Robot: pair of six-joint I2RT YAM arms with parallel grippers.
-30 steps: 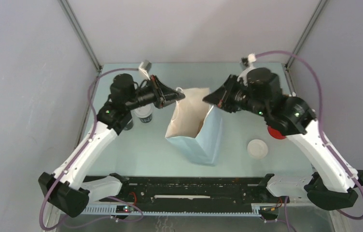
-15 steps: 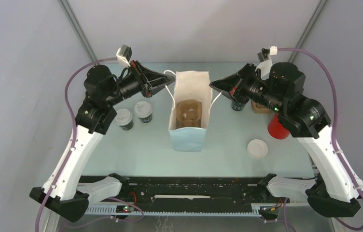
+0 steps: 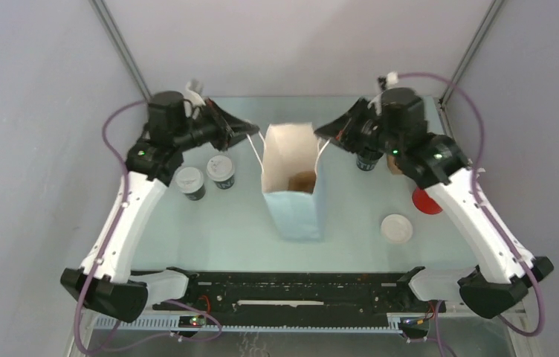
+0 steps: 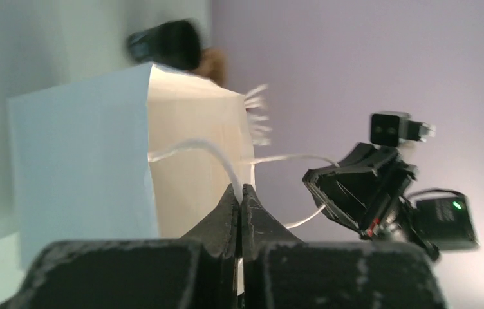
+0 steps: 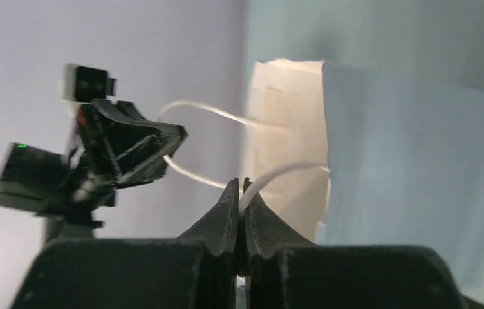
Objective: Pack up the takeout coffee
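Fingers (image 4: pixel 230 212) on both sides are clamped on the string handles: left gripper (image 3: pixel 253 134) on the left handle (image 4: pixel 194 144), right gripper (image 3: pixel 320 135) on the right handle (image 5: pixel 281 171). A second ago the paper bag (image 3: pixel 295 212) leaned skewed. Now it hangs slightly askew over the middle of the desk (image 3: pixel 224 223), mouth pulled wide, a brown carrier (image 3: pixel 302 179) visible inside. Two lidded cups (image 3: pixel 221 171) wait toward the left edge, so loading looks like the next step.

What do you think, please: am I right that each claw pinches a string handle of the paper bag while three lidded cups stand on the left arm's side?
Not quite: the top view shows two lidded cups there, not three. The left claw and right claw each pinch a string handle of the paper bag.
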